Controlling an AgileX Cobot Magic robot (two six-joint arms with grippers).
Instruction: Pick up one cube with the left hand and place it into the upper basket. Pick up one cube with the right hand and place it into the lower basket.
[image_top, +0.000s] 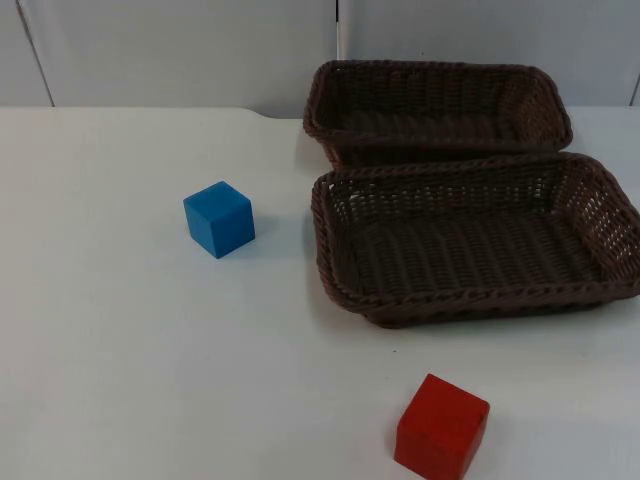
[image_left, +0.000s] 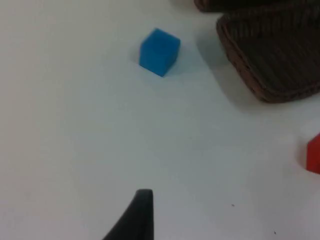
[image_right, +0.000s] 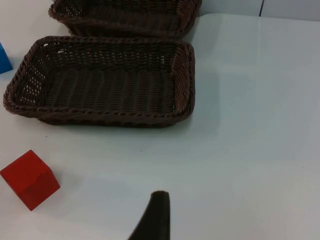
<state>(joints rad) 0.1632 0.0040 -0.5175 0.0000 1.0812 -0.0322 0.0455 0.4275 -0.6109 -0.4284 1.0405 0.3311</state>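
A red cube (image_top: 441, 428) sits nearest the camera on the white table (image_top: 120, 380), just short of the front rim of the lower basket (image_top: 476, 302) and clear of it, with nothing gripping it. Beyond it, the lower basket, a dark brown woven tray, lies empty, its far rim touching or all but touching the near rim of the upper basket (image_top: 436, 140), a matching tray that is also empty and stands closest to the grey partition wall (image_top: 180, 50). To the left of the lower basket and well apart from it, a blue cube (image_top: 219, 218) rests alone on the table. The left gripper (image_left: 144, 200) hangs above bare table with the blue cube some way ahead of it and the red cube at the far side; the right gripper (image_right: 159, 202) hangs over the table near the red cube, with both baskets ahead. One black fingertip of each gripper is visible, so whether their fingers are spread or closed cannot be told. By this evidence the task has not begun: neither cube is lifted, both baskets hold nothing, and both pick-ups and both placements appear to remain.
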